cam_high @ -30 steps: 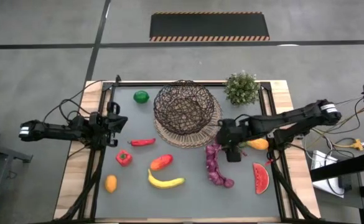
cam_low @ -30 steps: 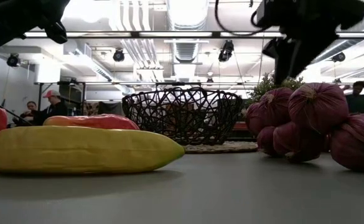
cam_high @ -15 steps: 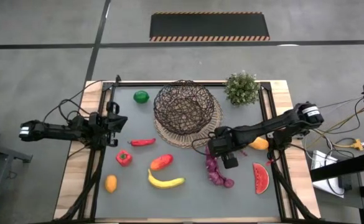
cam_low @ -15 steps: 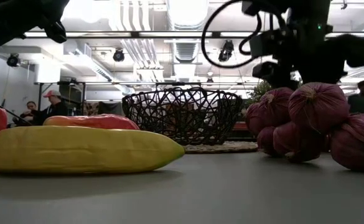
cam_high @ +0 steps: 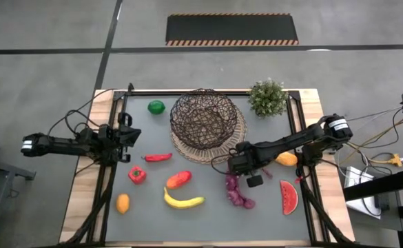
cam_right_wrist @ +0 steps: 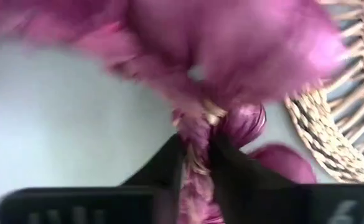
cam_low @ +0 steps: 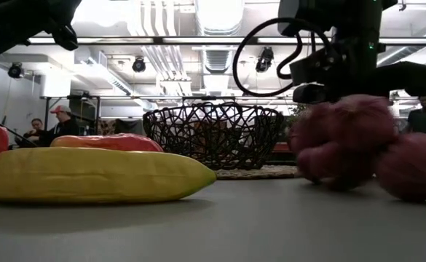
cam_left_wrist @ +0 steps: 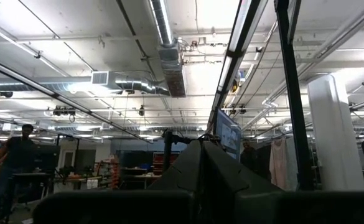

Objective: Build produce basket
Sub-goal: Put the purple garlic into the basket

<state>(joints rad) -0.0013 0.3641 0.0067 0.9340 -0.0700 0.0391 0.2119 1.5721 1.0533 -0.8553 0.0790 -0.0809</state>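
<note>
The purple onions [cam_high: 238, 193] lie on the table near the basket's mat. My right gripper [cam_high: 236, 167] is down on their far end and shut on it; the right wrist view shows the bunch [cam_right_wrist: 231, 50] close up and blurred. The dark wire basket [cam_high: 202, 120] stands on its tan mat [cam_high: 237, 136] at the far middle. A lime [cam_high: 156, 107], chili [cam_high: 158, 157], red pepper [cam_high: 137, 174], red-orange piece [cam_high: 178, 179], banana [cam_high: 183, 201], orange [cam_high: 122, 202] and watermelon slice [cam_high: 288, 197] lie about. My left gripper [cam_high: 129, 137] waits shut at the table's left edge. My right gripper pinches the far end of the onion bunch, at its pale stem strand [cam_right_wrist: 198, 163], between its two fingers [cam_right_wrist: 163, 165]. It comes slanting down from the table's right side. The rest of the bunch trails off toward the near edge, with its lower onions [cam_low: 409, 171] at the table top.
A bushy potted plant [cam_high: 267, 97] stands at the far right, beside the basket. An orange piece [cam_high: 286, 160] lies under my right arm. Cables hang off both arms. The near middle of the table, in front of the banana [cam_low: 89, 175], is bare.
My right gripper has come down onto the far end of the onions and shut on it. The bunch has begun to shift: its far end is drawn in under the gripper and it shows blurred in the low view.
</note>
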